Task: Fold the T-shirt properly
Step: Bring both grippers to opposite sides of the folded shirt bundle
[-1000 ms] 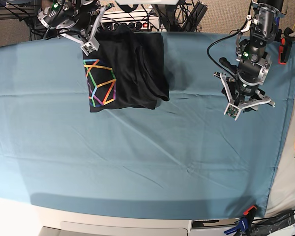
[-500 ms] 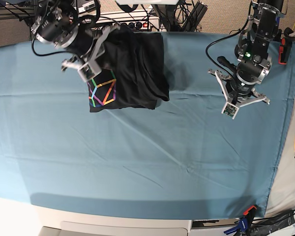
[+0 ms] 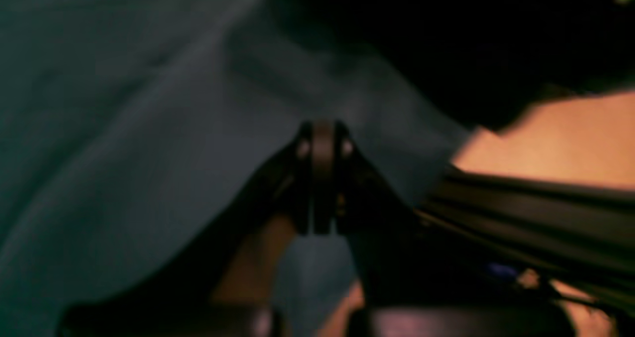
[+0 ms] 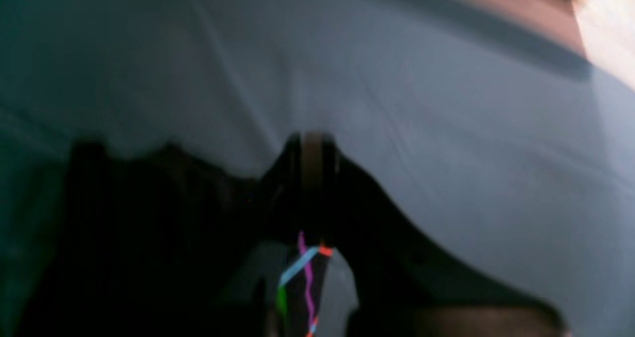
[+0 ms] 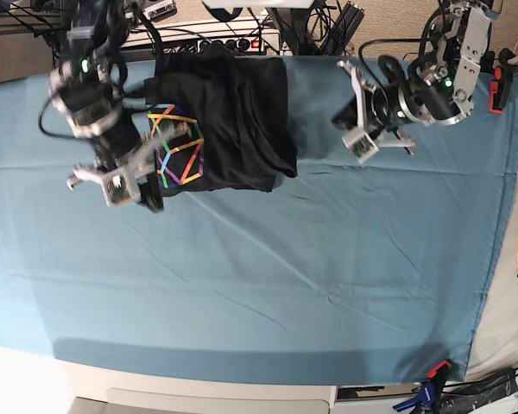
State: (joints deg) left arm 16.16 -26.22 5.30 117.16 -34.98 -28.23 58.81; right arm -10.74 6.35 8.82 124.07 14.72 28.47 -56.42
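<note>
Counter (image 5: pixel 268 293): covered edge to edge by a teal cloth with shallow creases; it carries the shirt and nothing else on the cloth.
Containers: cannot tell of any; none shows in these views.
T-shirt (image 5: pixel 233 121): black, folded into a rough rectangle at the far side of the counter, left of centre in the base view. Its far edge reaches the counter's back edge. A rainbow line print (image 5: pixel 177 147) of angular shapes faces up on its near-left part; the right part is plain black with a rounded flap lying over it.
Shirt corner: the near-left corner lies flat in place.
Right arm: reaches down over the counter's left part in the base view, wrist turned so the claw points to the near side.
Right claw (image 5: pixel 147 191): closed on nothing, well above the T-shirt; the right wrist view shows black cloth with coloured lines lying below the fingers.
Left arm: lies low and sideways over the far right of the counter, pointing toward the shirt but apart from it.
Left claw (image 5: pixel 356 116): fingers pressed together, holding nothing; teal cloth and the black shirt's edge beneath in the blurred left wrist view.
</note>
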